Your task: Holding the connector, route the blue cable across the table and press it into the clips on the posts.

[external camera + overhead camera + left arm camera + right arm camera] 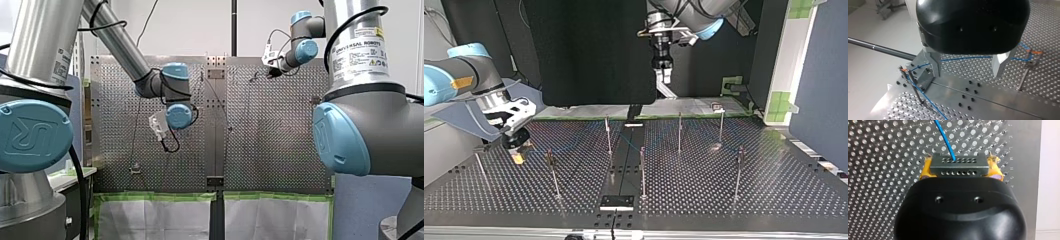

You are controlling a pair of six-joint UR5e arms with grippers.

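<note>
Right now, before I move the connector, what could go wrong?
My right gripper holds the connector only at its yellow pad tips, so tension on the blue cable could twist it loose. My left gripper hangs open above the cable, so nothing guards the thin post against a sideways pull.

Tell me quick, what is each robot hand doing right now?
Left gripper: open, holding nothing.
Right gripper: shut on the connector of the blue cable.

Two arms [120, 45], one blue cable [965, 58], one connector [958, 165], and seemingly seven posts [643, 170].
</note>
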